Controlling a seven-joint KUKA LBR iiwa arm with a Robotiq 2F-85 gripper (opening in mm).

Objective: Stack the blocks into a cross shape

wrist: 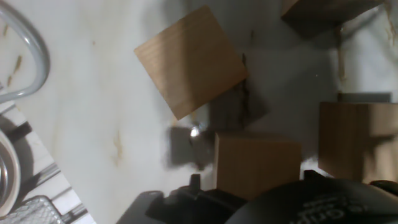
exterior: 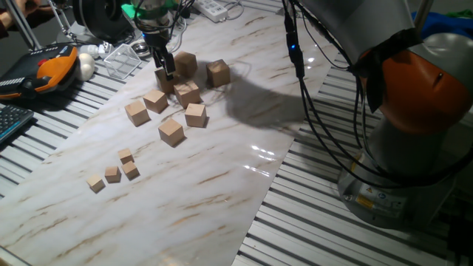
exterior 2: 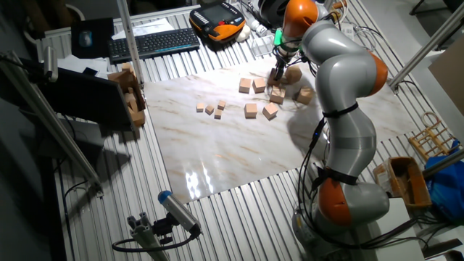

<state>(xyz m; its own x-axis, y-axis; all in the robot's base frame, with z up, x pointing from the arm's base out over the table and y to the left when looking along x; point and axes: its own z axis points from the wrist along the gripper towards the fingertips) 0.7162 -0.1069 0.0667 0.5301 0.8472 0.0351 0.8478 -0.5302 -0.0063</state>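
**Gripper down in the block pile, no cross yet**

So the gripper (exterior: 164, 68) is low at the far end of the marble surface (exterior: 222, 177), right in the block cluster. In one fixed view it sits over the block nearest it (exterior: 164, 80), fingers reaching down around the top. It's not clamped, just straddling; the hand view shows a block (wrist: 256, 163) right up by the hand.

Taking that block as the landmark: the other big blocks are bunched around it, one behind (exterior: 185, 63), one off toward the robot base (exterior: 218, 73), one just beside it on the near side (exterior: 187, 94). The rest (exterior: 171, 131) spread out toward the camera. Nothing looks stacked as far as I can see, everything's loose and at odd angles, so my guess is the cross is barely started.

The four little cubes (exterior: 112, 174) sit well apart from the landmark, way down the near end. They probably aren't part of the build.
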